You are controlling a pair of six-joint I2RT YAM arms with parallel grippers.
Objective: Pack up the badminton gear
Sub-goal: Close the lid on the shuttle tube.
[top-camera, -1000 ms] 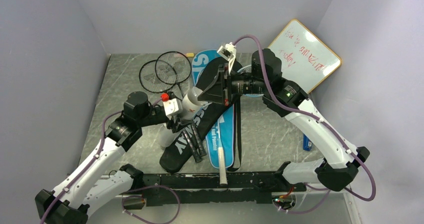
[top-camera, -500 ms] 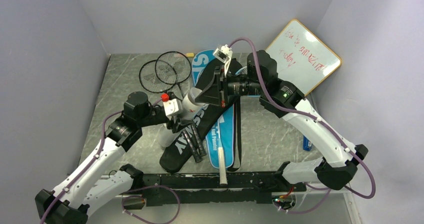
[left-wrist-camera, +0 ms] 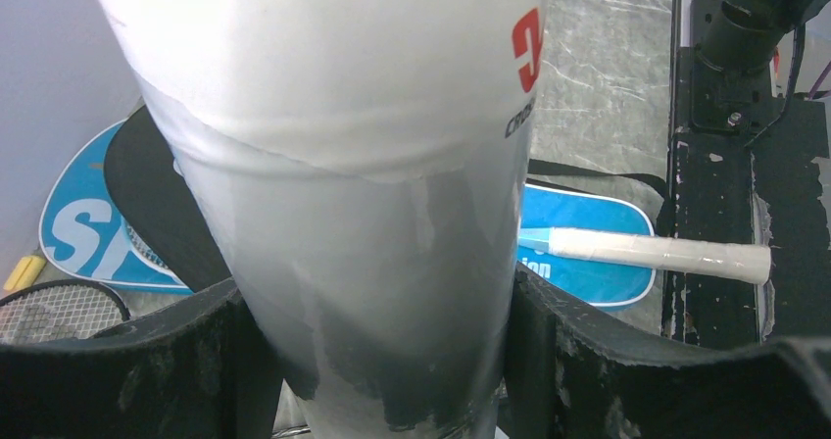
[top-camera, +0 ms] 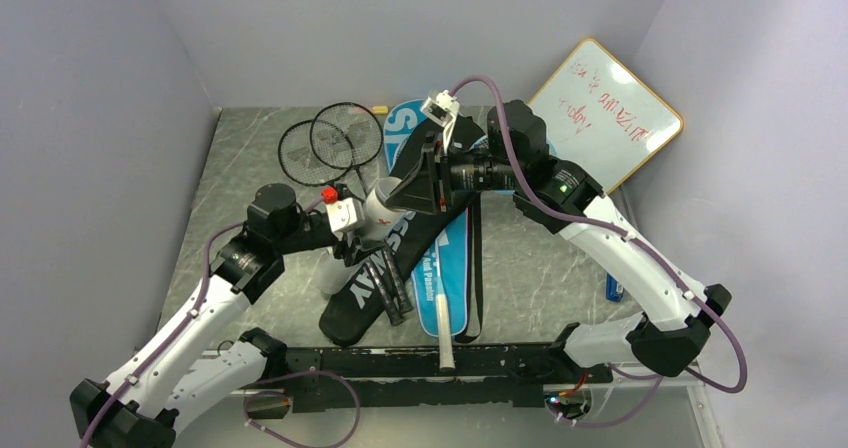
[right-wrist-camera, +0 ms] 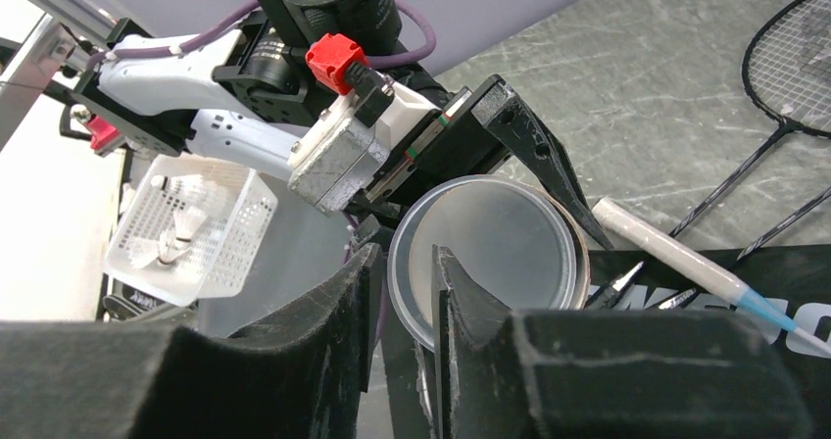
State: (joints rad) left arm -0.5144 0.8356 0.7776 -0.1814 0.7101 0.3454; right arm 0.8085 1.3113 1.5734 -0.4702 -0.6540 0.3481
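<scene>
My left gripper is shut on the white cardboard tube, which stands tilted over the black cover. A clear lid sits on the tube's top end. My right gripper is at that end, its jaws slightly apart with the lid's rim in the gap. Two black rackets lie at the back left. The light-blue racket's white grip lies on the blue cover, its end past the cover's edge. White shuttlecocks lie in a basket.
The wood-framed whiteboard leans at the back right. A small marker lies by the back wall. A blue object lies under the right arm. A black rail runs along the near edge. The white mesh basket stands beyond my left arm.
My right gripper has moved a little left onto the tube's top end, and its jaws have parted from shut. My left arm and the tube have not moved.
</scene>
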